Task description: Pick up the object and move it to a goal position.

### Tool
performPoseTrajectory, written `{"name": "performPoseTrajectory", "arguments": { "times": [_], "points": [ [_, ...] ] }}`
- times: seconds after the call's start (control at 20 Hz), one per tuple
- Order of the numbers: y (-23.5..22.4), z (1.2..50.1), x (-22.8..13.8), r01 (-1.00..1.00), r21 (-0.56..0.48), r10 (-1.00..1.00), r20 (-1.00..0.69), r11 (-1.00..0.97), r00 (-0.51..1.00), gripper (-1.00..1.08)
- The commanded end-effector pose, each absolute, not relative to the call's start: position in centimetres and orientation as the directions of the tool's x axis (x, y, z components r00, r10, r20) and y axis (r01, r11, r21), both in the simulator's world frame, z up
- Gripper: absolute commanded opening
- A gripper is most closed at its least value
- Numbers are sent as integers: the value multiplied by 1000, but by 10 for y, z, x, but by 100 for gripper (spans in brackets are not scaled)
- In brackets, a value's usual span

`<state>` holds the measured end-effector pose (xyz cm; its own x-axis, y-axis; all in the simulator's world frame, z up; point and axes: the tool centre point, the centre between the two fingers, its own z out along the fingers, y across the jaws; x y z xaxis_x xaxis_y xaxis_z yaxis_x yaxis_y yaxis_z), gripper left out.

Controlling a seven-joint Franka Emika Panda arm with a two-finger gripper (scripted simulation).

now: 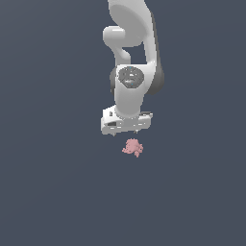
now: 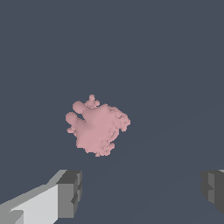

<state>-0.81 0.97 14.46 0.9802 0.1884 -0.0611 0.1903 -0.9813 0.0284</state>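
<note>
The object (image 1: 133, 147) is a small pale pink lumpy thing with short stubby protrusions, lying on the dark grey-blue surface. It also shows in the wrist view (image 2: 97, 126). My white gripper (image 1: 126, 133) hangs above and a little behind it, apart from it. In the wrist view the gripper (image 2: 142, 192) is open and empty, with one grey fingertip (image 2: 70, 194) on one side and the other at the frame's edge. The object lies off the line between the fingers, not between them.
The dark grey-blue surface (image 1: 48, 192) fills both views. The white arm (image 1: 132, 48) rises out of the top of the exterior view. No other objects or markers are in view.
</note>
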Motion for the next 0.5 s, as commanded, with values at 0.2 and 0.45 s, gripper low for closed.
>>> {"name": "performPoseTrajectory", "arguments": {
  "times": [0.2, 0.45],
  "points": [
    [16, 132, -6, 353, 20, 351, -57, -936, 935, 100],
    [22, 121, -4, 488, 13, 487, -51, -873, 872, 100]
  ]
}}
